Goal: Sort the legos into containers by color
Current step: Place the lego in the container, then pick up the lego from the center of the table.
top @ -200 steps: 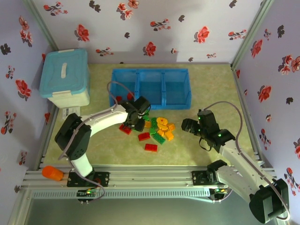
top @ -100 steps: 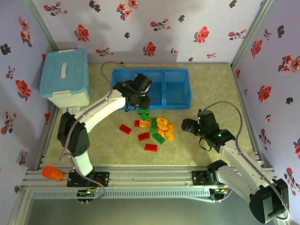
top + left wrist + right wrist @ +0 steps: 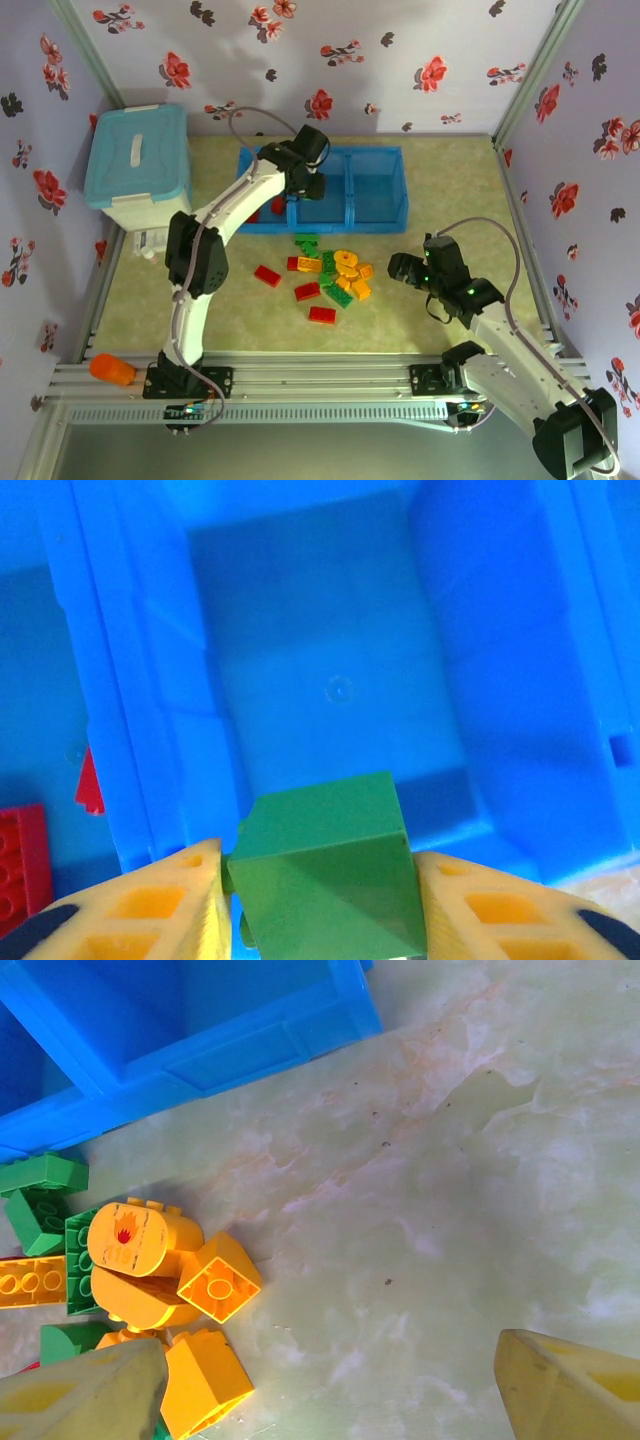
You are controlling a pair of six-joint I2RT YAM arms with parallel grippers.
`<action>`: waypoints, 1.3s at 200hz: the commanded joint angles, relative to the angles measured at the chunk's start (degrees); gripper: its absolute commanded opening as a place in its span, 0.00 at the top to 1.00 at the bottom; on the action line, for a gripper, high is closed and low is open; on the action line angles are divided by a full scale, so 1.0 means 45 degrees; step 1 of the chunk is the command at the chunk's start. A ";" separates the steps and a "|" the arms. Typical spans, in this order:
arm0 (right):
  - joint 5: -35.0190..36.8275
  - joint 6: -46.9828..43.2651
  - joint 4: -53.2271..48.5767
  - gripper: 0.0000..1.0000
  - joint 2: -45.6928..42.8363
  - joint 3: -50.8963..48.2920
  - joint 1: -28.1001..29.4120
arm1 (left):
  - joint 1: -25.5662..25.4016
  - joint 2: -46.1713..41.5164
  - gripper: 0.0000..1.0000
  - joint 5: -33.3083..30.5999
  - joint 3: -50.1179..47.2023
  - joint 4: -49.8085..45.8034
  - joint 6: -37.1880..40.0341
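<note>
Above the middle compartment [image 3: 330, 680] of the blue tray [image 3: 395, 152], the left gripper [image 3: 306, 184] clamps a green brick [image 3: 320, 870]. At the tray's 6 o'clock the loose legos [image 3: 335, 275] lie heaped on the table [image 3: 450, 200]. The right gripper [image 3: 325, 1385] hovers at their 3 o'clock, jaws spread, empty.

Black-jointed white arms [image 3: 235, 205], yellow tool fingers [image 3: 150, 915]

The top camera looks steeply down from high behind the near edge of the bench [image 3: 450, 190], the left wrist camera sits close above the blue tray [image 3: 340, 690], and the right wrist camera hangs low over the brick pile [image 3: 160, 1260] and a tray corner, both also seen from above.
</note>
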 commanded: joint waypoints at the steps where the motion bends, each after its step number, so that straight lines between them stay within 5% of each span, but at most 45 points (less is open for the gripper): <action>1: 0.0142 -0.0036 -0.0202 0.15 -0.0120 -0.0089 0.0088 | 0.0105 0.0581 0.46 -0.0012 0.1386 -0.0995 0.0324; 20: 0.0074 -0.0097 -0.0324 0.14 -0.0112 -0.0003 0.0091 | 0.0095 0.0694 0.27 0.0006 0.2304 -0.1543 0.0383; 45: -0.0059 -0.0242 -0.0478 0.14 -0.0139 0.0160 0.0090 | -0.0184 -0.0664 0.23 -0.0163 0.1719 -0.1241 0.0422; 88: -0.0584 -0.0484 -0.0388 0.15 0.0003 0.0419 0.0184 | -0.0468 -0.4473 0.22 -0.0265 -0.2466 0.0728 0.0096; 140: -0.0133 -0.1376 -0.0722 0.16 0.0965 0.1766 0.2004 | 0.0122 -1.0037 0.22 -0.0331 -0.9625 0.3601 -0.0767; 181: 0.0370 -0.2493 -0.1191 0.13 0.3865 0.4285 0.4223 | 0.0620 -1.4539 0.20 -0.0104 -1.4411 0.5463 -0.1545; 260: -0.0165 -0.3758 -0.1543 0.15 1.0971 0.9862 0.6682 | 0.0711 -2.0484 0.20 -0.0338 -1.7381 0.4656 -0.2549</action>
